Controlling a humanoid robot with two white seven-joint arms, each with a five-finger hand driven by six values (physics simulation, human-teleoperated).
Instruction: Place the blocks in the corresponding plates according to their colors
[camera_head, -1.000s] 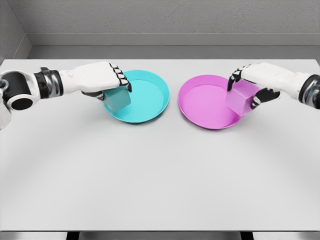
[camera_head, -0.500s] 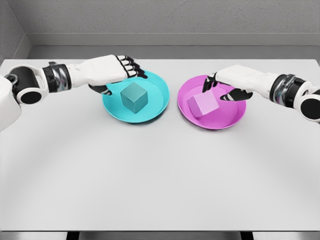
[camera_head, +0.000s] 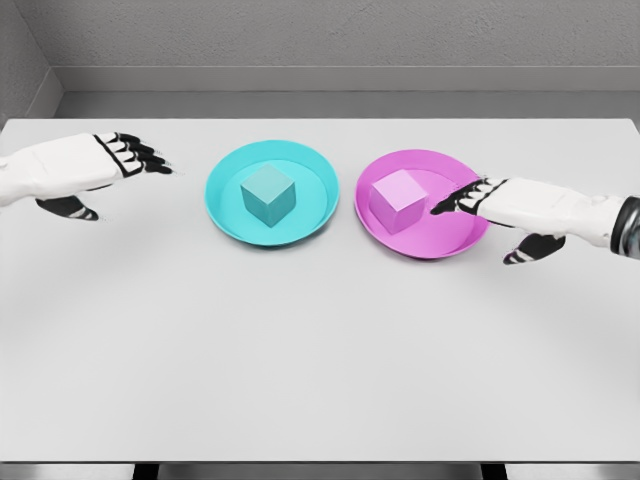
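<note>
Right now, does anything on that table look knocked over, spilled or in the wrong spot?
Nothing stands out. The teal block sits inside the teal plate, the pink block inside the pink plate. Both plates lie flat and apart. The left hand and right hand are open, holding nothing.

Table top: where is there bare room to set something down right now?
The wide near half of the table, in front of both plates, is bare. The far strip behind the teal plate and pink plate is narrow. Crowded: the gap between the plates, and beside them where the left hand and right hand hover.
</note>
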